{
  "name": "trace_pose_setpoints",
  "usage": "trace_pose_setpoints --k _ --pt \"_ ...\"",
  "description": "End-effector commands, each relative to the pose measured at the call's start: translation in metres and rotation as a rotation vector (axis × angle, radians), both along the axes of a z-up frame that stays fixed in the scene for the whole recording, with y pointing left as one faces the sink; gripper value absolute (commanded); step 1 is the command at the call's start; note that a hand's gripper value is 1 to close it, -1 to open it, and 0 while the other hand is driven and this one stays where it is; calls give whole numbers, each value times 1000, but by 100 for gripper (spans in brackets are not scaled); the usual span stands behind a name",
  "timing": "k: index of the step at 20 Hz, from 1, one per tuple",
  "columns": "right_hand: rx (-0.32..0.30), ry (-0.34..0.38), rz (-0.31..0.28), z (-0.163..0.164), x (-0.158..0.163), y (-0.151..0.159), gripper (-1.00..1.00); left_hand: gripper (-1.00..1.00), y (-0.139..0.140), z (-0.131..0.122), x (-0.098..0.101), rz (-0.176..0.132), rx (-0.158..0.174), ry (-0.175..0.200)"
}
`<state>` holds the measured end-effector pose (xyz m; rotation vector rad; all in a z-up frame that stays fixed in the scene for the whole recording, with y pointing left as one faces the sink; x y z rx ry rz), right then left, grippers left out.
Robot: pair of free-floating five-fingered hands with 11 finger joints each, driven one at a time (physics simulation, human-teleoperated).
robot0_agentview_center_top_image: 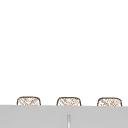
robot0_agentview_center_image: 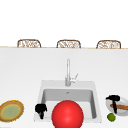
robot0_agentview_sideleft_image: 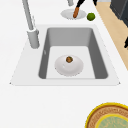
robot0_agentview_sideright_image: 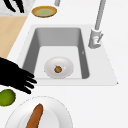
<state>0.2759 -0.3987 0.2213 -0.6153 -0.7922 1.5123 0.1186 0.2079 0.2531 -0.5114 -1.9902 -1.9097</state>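
Black left hand (robot0_agentview_center_image: 40,109) hangs at the sink's (robot0_agentview_center_image: 40,93) front-left corner, a yellow-rimmed plate (robot0_agentview_center_image: 11,110) further left. Right hand (robot0_agentview_center_image: 113,100), fingers relaxed, hovers over a white plate (robot0_agentview_center_image: 123,101) bearing a carrot (robot0_agentview_center_image: 120,107), lime (robot0_agentview_center_image: 111,116) just below.

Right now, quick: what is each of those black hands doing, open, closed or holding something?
Left hand: at the sink's front left corner; cannot be told.
Right hand: fingers straight, open, holding nothing, above the white plate with the carrot.
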Motion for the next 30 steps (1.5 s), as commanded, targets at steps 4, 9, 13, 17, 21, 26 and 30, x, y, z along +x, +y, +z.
trace_pose_setpoints --k 4,9,13,17,21,26,30 --pt "-1 0 -25 -1 1 -50 -100 0 0 0 0 0 0 0" --pt "-37 -24 -43 -24 10 -74 -100 0 0 0 0 0 0 0" --pt "-82 -79 -66 -45 14 -91 -100 0 0 0 0 0 0 0" --pt "-113 -77 -115 -63 21 -101 -100 0 0 0 0 0 0 0" --pt "-165 -43 -181 -70 35 -106 -100 0 0 0 0 0 0 0" --pt "-183 1 -208 -79 56 -113 -100 0 0 0 0 0 0 0" --pt "-128 -2 -212 -98 64 -121 -100 0 0 0 0 0 0 0"
